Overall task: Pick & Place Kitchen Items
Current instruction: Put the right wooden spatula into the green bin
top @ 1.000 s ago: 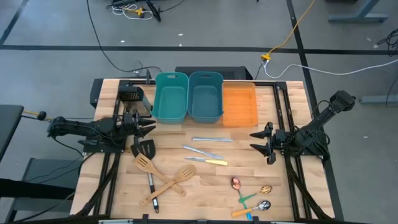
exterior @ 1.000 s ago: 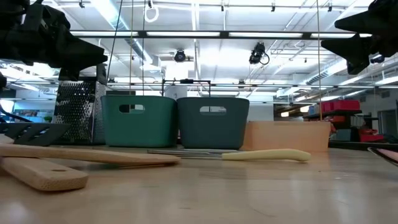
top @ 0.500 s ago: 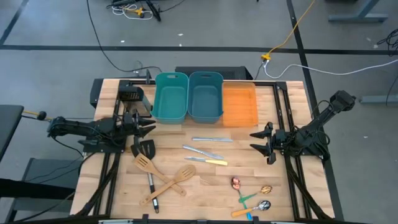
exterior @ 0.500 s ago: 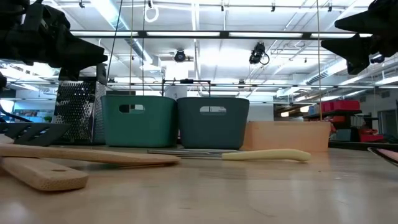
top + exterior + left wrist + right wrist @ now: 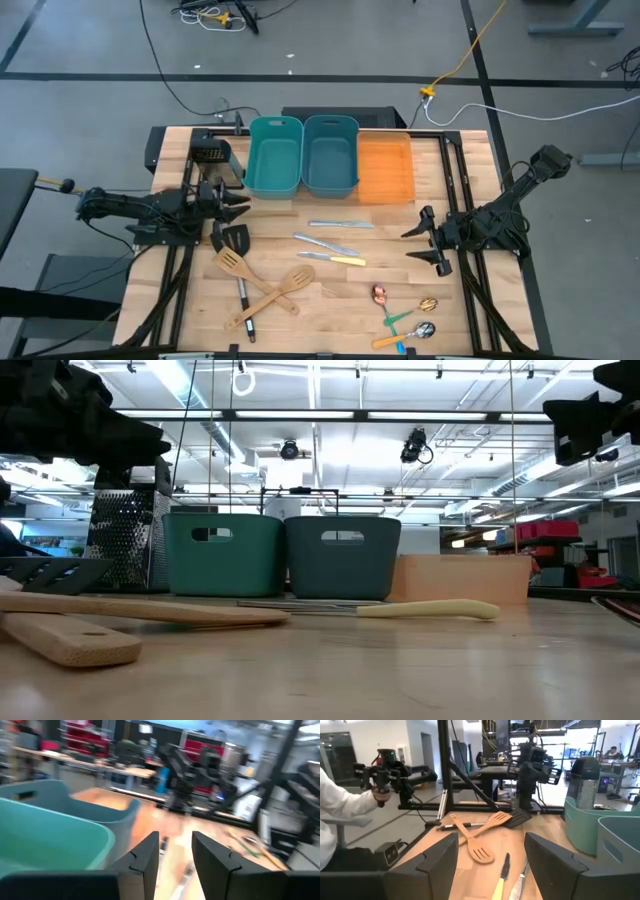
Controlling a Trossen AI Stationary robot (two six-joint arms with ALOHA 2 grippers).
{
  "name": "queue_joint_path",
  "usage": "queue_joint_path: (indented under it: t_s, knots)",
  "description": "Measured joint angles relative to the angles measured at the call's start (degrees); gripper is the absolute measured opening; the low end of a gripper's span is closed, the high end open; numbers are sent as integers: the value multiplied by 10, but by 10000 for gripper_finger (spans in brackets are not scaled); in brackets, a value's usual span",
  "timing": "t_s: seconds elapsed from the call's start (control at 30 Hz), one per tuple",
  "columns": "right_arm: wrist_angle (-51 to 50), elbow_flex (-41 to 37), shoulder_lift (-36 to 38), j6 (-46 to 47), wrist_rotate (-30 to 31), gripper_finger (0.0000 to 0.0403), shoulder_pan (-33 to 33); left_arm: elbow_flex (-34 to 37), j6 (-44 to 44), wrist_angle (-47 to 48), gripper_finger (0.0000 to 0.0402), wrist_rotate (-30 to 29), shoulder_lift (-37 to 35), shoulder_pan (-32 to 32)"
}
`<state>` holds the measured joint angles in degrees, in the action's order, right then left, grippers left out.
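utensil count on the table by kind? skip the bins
Wooden slotted spatulas: 2
Black turner: 1
Table knives: 3, one yellow-handled
Spoons: 3
Total: 9

Pale, matt wood for the table top (image 5: 320, 300) and the two slotted spatulas (image 5: 262, 283); smooth plastic for the teal bins (image 5: 276, 155) and the orange bin (image 5: 385, 170) (a dull sheen only); bright polished metal on the knives (image 5: 328, 243) and spoons (image 5: 405, 312); perforated silvery metal on the grater (image 5: 125, 552).
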<state>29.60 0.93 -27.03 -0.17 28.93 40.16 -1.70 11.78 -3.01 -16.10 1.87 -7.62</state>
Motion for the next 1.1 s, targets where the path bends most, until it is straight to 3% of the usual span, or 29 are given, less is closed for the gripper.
queue_joint_path:
  t_s: [0.2, 0.33, 0.73, 1.1]
  knots:
    - [23, 0, 0, 28, 1, 240, -1, -59, 44, 69, 122, 82, 5, -10]
    - [50, 0, 0, -12, 1, 240, -1, -114, 58, 157, 119, 79, 49, -42]
    - [116, 0, 0, 11, 1, 240, -1, -275, 86, 200, 83, 63, 339, -197]
    - [138, 0, 0, 64, 1, 240, -1, -448, 131, 426, 83, 26, 606, -308]
